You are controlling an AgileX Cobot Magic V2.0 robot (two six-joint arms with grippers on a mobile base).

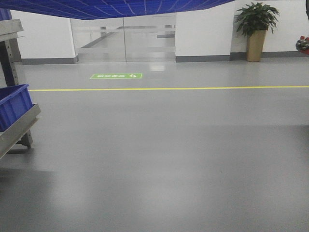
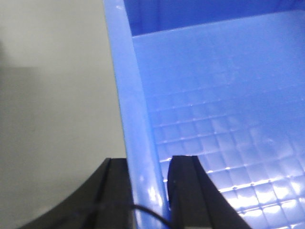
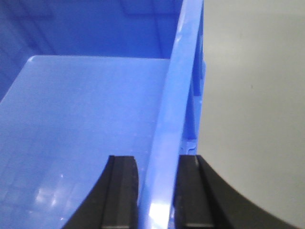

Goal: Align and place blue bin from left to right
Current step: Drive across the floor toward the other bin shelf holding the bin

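Potted plant (image 1: 256, 29) at back, yellow line (image 1: 169, 88) across grey floor (image 1: 169, 169), green sign (image 1: 116, 76) nr glass doors (image 1: 123, 38).

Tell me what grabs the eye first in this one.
The blue bin dominates: its gridded underside spans much of the top edge of the front view, above the grey floor. In the wrist views the left pincer and the right pincer each clamp one of its side walls. A second blue crate sits on a metal rack at far left.
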